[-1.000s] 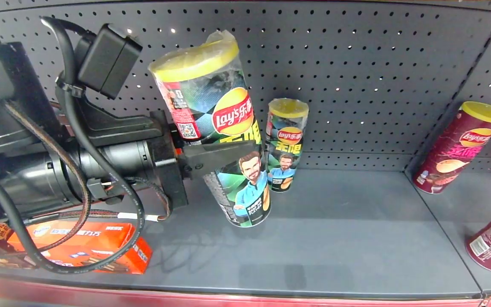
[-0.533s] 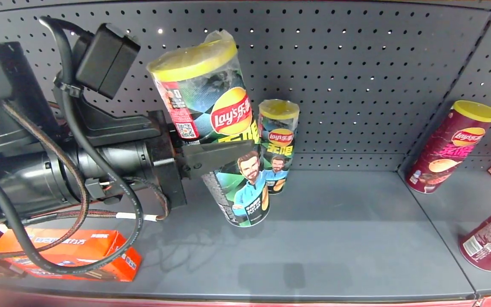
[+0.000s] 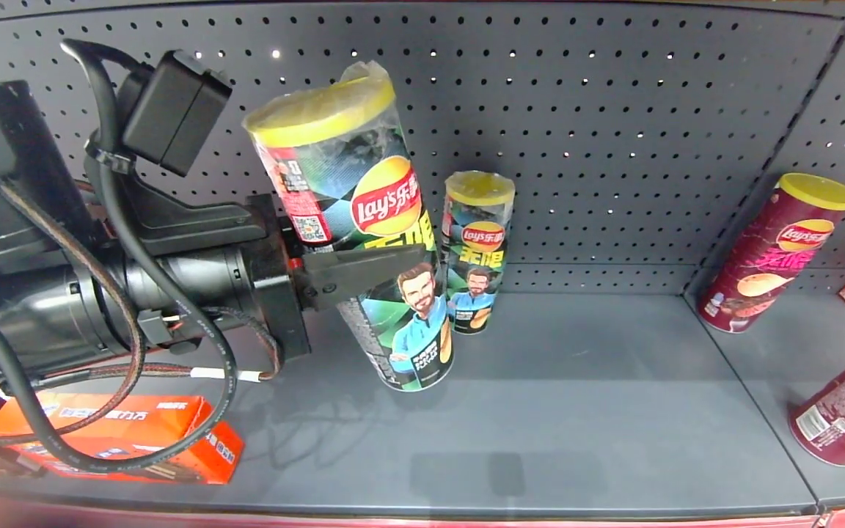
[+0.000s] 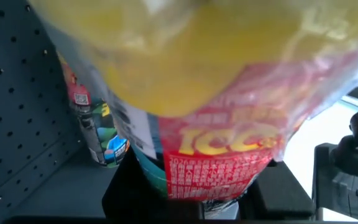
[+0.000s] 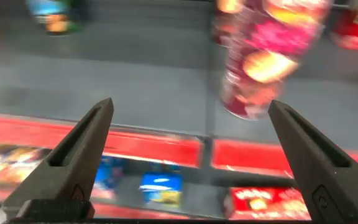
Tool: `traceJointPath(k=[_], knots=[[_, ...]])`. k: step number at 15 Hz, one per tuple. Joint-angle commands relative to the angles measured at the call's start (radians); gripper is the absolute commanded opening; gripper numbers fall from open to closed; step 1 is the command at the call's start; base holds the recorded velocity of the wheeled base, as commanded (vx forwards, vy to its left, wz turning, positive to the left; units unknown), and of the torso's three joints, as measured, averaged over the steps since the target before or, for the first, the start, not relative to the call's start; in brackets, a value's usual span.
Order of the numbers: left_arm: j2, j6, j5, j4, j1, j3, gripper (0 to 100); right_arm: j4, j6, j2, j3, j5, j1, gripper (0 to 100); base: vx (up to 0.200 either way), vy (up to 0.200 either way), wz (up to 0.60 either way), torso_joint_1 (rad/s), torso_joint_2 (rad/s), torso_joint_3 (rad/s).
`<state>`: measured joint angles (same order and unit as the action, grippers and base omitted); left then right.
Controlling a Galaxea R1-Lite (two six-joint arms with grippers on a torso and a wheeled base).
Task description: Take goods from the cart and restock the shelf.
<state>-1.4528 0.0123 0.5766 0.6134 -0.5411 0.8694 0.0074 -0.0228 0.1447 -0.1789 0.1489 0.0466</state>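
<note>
The nearer chip can (image 3: 386, 209) is green-blue, yellow-lidded; the box (image 3: 136, 427) orange.

We record an oval logo and a QR code on the front green can (image 3: 367, 202); oval logos also on the rear green can (image 3: 477, 249) and the maroon can (image 3: 778, 253).

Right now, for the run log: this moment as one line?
left gripper: shut on green chip can, tilted over shelf | right gripper: open, empty
</note>
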Motion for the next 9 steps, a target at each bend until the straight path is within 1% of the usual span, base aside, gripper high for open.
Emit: traceJointPath(k=[1, 2, 3, 4, 6, 7, 9], knots=[[0.015, 0.0, -0.003, 0.002, 0.006, -0.023, 0, 0.012, -0.036, 0.181, -0.085, 0.093, 0.118, 100, 0.0, 0.0, 0.0, 0.0, 0.0, 0.0], [0.02, 0.0, -0.004, 0.002, 0.012, -0.029, 0, 0.009, -0.055, 0.231, -0.1, 0.112, 0.153, 100, 0.0, 0.0, 0.0, 0.0, 0.0, 0.0], [0.022, 0.0, -0.006, 0.002, 0.016, -0.03, 0, 0.006, -0.062, 0.259, -0.105, 0.121, 0.17, 100, 0.0, 0.0, 0.0, 0.0, 0.0, 0.0], [0.022, 0.0, -0.009, 0.002, 0.021, -0.033, 0, 0.005, -0.072, 0.345, -0.155, 0.13, 0.217, 100, 0.0, 0.0, 0.0, 0.0, 0.0, 0.0], [0.02, -0.002, -0.009, 0.003, 0.029, -0.03, 0, -0.011, -0.075, 0.461, -0.209, 0.129, 0.272, 100, 0.0, 0.0, 0.0, 0.0, 0.0, 0.0], [0.018, 0.0, -0.004, 0.003, 0.044, -0.029, 0, -0.027, -0.074, 0.53, -0.24, 0.127, 0.32, 100, 0.0, 0.0, 0.0, 0.0, 0.0, 0.0], [0.011, 0.0, -0.006, 0.005, 0.047, -0.02, 0, -0.099, -0.072, 0.662, -0.278, 0.116, 0.392, 100, 0.0, 0.0, 0.0, 0.0, 0.0, 0.0]])
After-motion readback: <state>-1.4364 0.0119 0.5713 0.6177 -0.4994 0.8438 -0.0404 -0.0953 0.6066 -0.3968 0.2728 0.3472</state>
